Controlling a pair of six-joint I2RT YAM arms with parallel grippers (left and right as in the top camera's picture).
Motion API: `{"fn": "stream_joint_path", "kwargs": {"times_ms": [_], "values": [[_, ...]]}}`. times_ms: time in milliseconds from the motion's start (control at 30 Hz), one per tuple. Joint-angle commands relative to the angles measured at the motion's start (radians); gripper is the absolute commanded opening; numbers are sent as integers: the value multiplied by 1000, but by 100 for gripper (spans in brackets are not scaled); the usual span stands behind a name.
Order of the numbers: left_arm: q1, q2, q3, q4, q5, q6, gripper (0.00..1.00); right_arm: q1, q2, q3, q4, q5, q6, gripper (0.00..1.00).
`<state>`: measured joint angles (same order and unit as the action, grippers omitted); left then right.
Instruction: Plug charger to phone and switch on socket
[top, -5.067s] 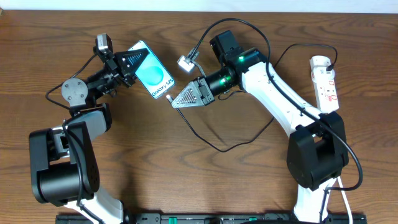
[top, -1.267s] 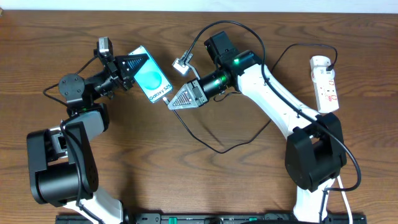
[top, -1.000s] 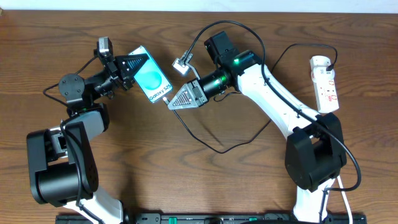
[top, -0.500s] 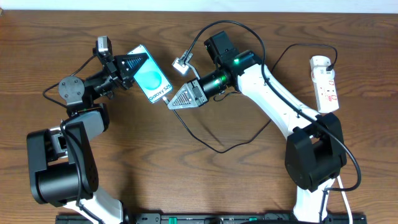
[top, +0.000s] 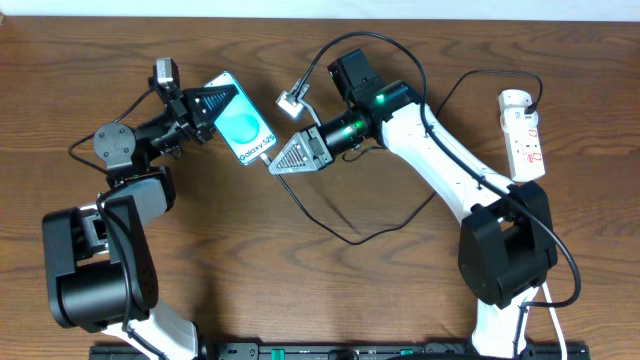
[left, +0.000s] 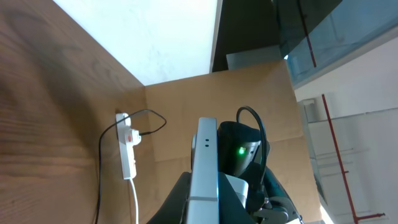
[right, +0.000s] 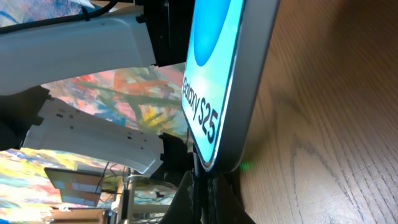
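The phone (top: 245, 127), its blue screen reading "Galaxy S25", is held tilted above the table by my left gripper (top: 213, 101), which is shut on its upper end. In the left wrist view the phone (left: 206, 146) stands edge-on between the dark fingers (left: 180, 196). My right gripper (top: 272, 165) is shut on the plug tip of the charger (top: 345, 238) and presses it against the phone's lower end. Seen from the right wrist, the phone (right: 225, 68) stands in the middle of the frame and its bottom edge meets my right gripper (right: 202, 185); the plug itself is hidden. The socket (top: 524, 135) lies far right.
The black cable loops over the table's middle and runs up to the socket's top end. The socket (left: 127, 152) also shows in the left wrist view, with its white lead trailing down. The right arm's body (top: 440, 150) stretches between the phone and the socket.
Compared with five seconds ago, the right gripper with the plug has barely moved and is still at the phone's lower end. Over the last second nothing has visibly moved.
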<state>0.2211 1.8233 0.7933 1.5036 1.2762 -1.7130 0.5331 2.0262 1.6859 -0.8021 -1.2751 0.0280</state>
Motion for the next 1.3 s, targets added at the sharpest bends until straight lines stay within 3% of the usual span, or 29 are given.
{"fn": "stream_joint_path", "kwargs": {"times_ms": [0,700,1267], "values": [[2,-6,12,17,-2,-13,7,-10,5,2,9,-18,33,1],[3,-6,12,18,-5,-13,7,-13,5,2,27,-71,49,1],[3,-6,12,28,-17,-14,7,-26,5,-14,24,-194,-27,1]]}}
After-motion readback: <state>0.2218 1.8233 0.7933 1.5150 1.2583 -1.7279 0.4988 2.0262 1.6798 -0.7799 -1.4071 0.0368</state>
